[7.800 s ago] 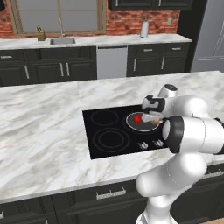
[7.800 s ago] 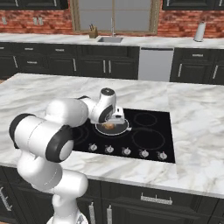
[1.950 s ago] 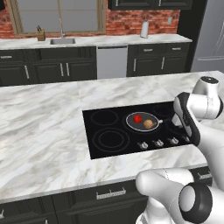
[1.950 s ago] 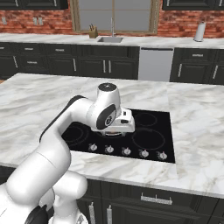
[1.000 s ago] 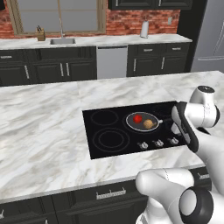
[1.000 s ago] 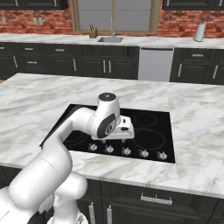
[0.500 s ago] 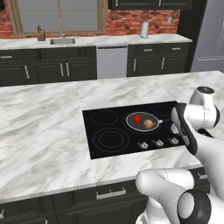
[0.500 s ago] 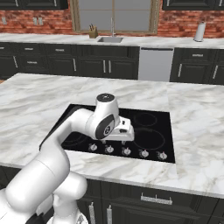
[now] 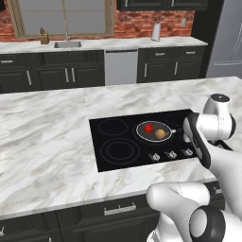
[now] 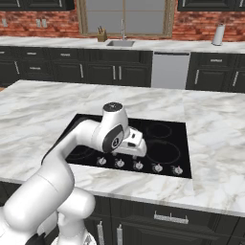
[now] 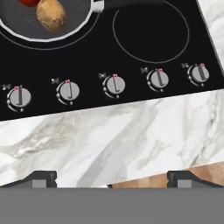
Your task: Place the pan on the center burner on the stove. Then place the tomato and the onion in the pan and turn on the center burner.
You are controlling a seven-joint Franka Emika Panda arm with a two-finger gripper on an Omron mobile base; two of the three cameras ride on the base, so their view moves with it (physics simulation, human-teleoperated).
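The pan (image 9: pixel 153 131) sits on the center burner (image 11: pixel 48 43) of the black stove (image 9: pixel 108 151), its short handle pointing right. Inside it lie the red tomato (image 9: pixel 149 127) and the tan onion (image 9: pixel 161 134), side by side; the onion (image 11: pixel 51 14) also appears at the top left of the hand view. My gripper (image 11: pixel 112 178) is open and empty, its fingertips (image 11: pixel 41 177) set wide apart. It hangs over the marble just in front of the knob row, facing down at the middle knob (image 11: pixel 114 84). In the right base view the gripper (image 10: pixel 131 146) hovers above the knobs, and the arm hides the pan.
Five silver knobs (image 11: pixel 68 91) line the stove's front edge. A smaller burner ring (image 11: pixel 151 30) lies right of the pan. Marble counter (image 9: pixel 47 142) surrounds the stove. Far behind are dark cabinets, a sink (image 9: pixel 67 45) and a paper towel roll (image 9: pixel 156 32).
The hand has sunk slightly toward the knob row. Pan, tomato and onion have not moved, and the jaws stay open.
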